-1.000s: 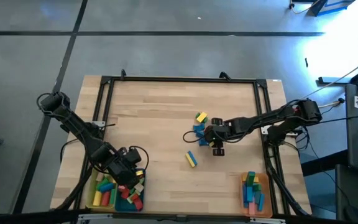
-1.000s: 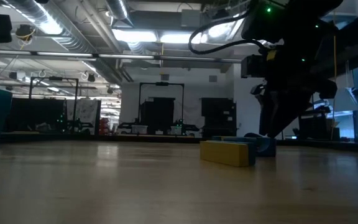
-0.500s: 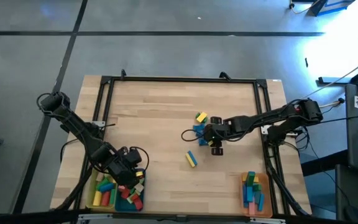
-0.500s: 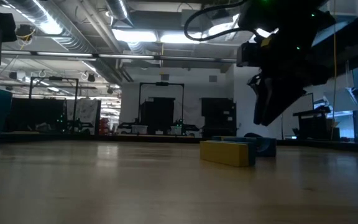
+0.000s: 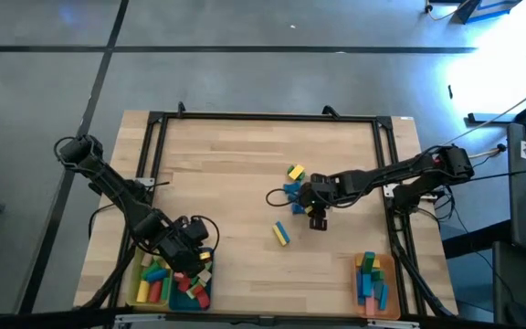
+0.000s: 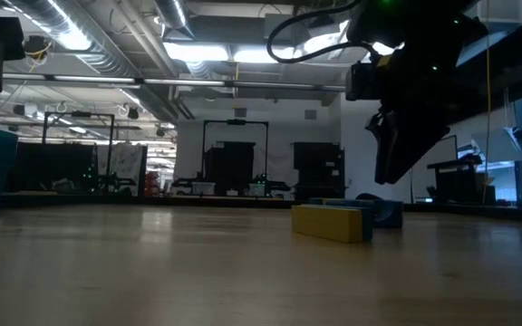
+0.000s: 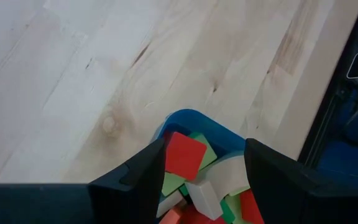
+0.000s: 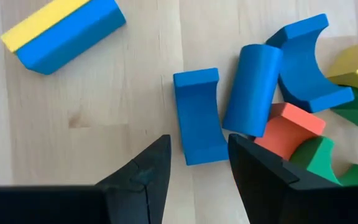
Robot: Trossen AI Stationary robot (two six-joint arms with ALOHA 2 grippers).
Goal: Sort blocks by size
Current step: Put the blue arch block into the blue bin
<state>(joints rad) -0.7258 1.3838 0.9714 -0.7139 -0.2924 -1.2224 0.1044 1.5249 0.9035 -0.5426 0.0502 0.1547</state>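
Blocks still to be sorted lie in a small heap (image 5: pixel 292 187) near the middle of the bench (image 5: pixel 226 164), with a yellow-and-blue pair (image 5: pixel 281 234) lying apart from it toward the front edge. The right gripper (image 5: pixel 314 212) hovers just above the heap with its fingers (image 8: pixel 142 177) parted and grasping nothing; its wrist view looks down on a flat blue arch piece (image 8: pixel 199 116) lined up with the gap, a blue cylinder (image 8: pixel 250 90) just beside it and a red block (image 8: pixel 286 129) touching that. My judgement is that the step in hand is picking this blue piece. To do it well, the fingers should come straight down astride its narrow width, clear of the cylinder so it is not nudged or pinched along, then close and lift before heading to the orange tray (image 5: pixel 373 283). The left gripper (image 5: pixel 186 258) waits over the teal tray (image 7: pixel 191 119) of blocks, fingers (image 7: pixel 143 180) spread and empty.
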